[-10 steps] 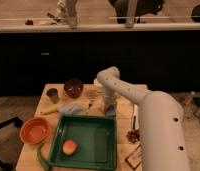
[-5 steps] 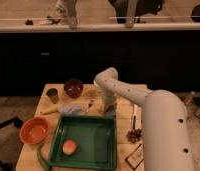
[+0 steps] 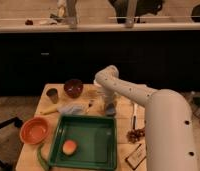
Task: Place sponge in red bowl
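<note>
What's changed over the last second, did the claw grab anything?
Barely anything. The arm's thick near segment edged toward picture right; the claw stays low by the green tray, at its far rim. No grab or release visible. The orange bowl, dark red bowl, tray and the orange item in it are unmoved.

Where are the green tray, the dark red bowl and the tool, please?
green tray (image 3: 93,134): camera view, bare floor.
dark red bowl (image 3: 73,88): camera view, inner wall.
tool (image 3: 109,108): camera view, its tip, beside the tray's far edge.

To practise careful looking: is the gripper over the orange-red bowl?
No, the gripper hangs at the green tray's far edge, well apart from the orange-red bowl at front left.
</note>
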